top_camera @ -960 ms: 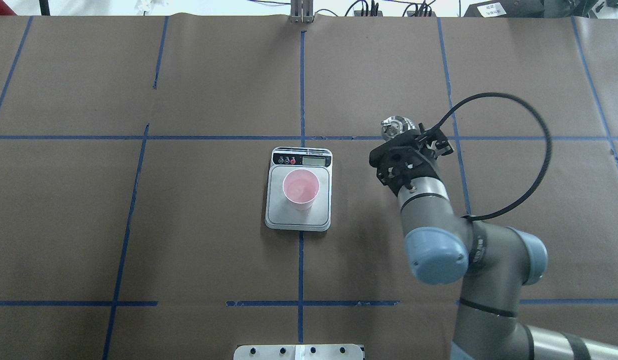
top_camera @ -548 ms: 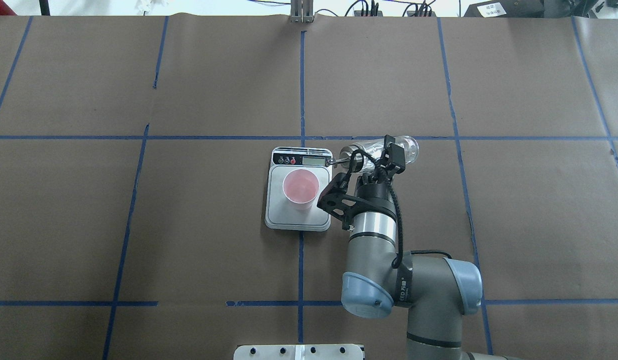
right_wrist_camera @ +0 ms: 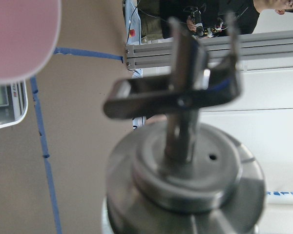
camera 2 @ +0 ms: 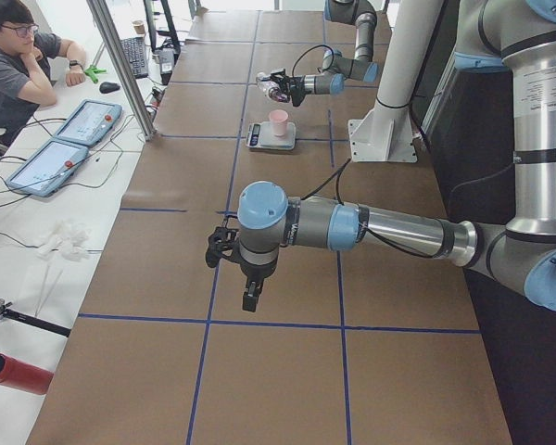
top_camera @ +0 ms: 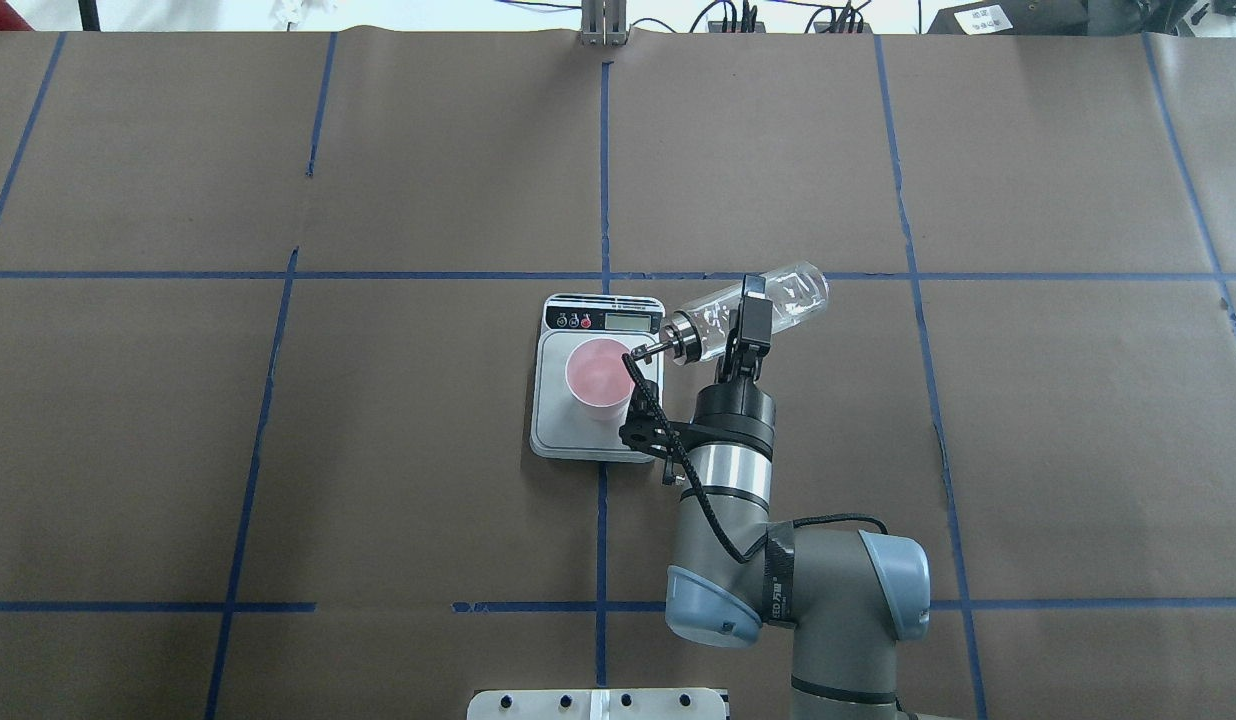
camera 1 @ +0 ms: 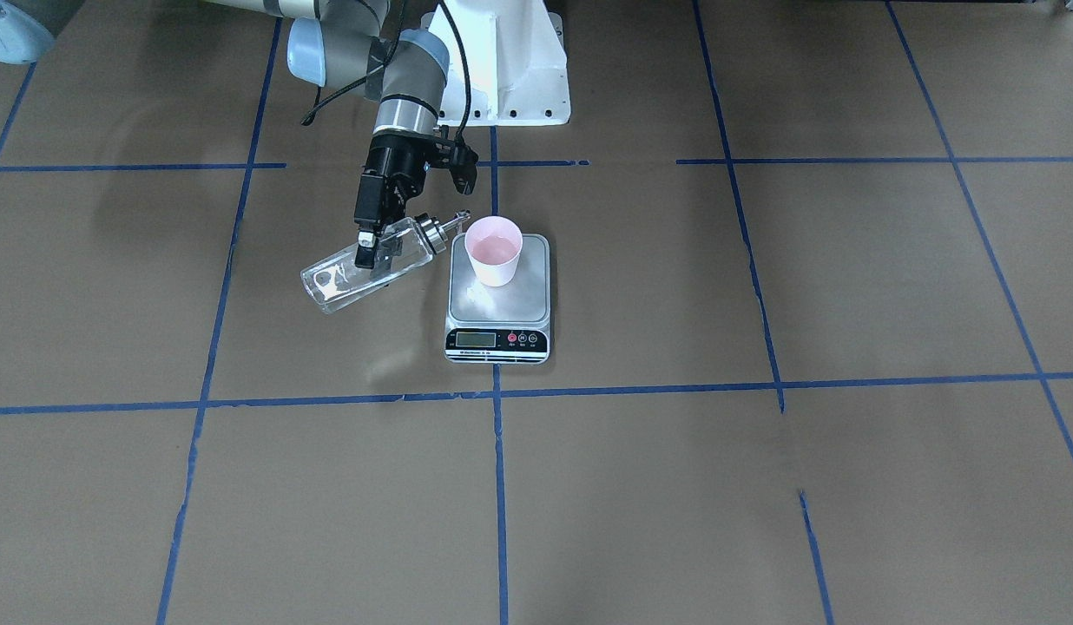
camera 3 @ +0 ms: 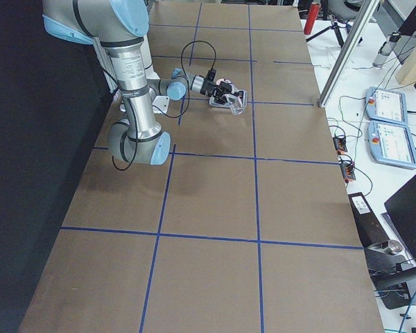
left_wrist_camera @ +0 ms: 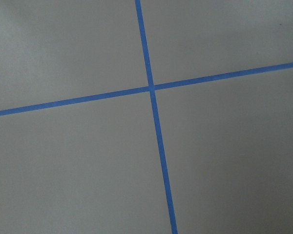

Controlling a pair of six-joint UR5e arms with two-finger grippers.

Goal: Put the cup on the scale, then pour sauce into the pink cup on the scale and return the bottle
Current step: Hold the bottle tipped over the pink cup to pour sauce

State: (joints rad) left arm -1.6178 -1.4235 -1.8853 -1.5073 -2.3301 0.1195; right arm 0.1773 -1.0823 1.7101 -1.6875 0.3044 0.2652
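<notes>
The pale pink cup (top_camera: 601,378) stands upright on the scale (top_camera: 598,438), also in the front view: cup (camera 1: 493,250), scale (camera 1: 497,340). My right gripper (top_camera: 749,312) is shut on the clear glass bottle (top_camera: 778,293), held tilted almost flat just right of the scale. Its silver cap and spout (top_camera: 646,350) reach the cup's right rim. The front view shows the same bottle (camera 1: 345,278) and gripper (camera 1: 374,254). In the right wrist view the cap (right_wrist_camera: 185,170) fills the frame, with the cup (right_wrist_camera: 19,39) at upper left. My left gripper (camera 2: 250,295) hangs over bare table, far from the scale; I cannot tell its state.
Brown paper with blue tape lines (top_camera: 603,170) covers the table. The robot's white base (camera 1: 510,78) stands behind the scale. An operator (camera 2: 18,65) sits at a side desk with tablets (camera 2: 60,148). A red cylinder (camera 2: 14,371) lies off the table.
My right arm carried the bottle left from its upright spot to the scale and tipped it sideways. The spout has dropped from beside the scale's display to the cup's rim.
</notes>
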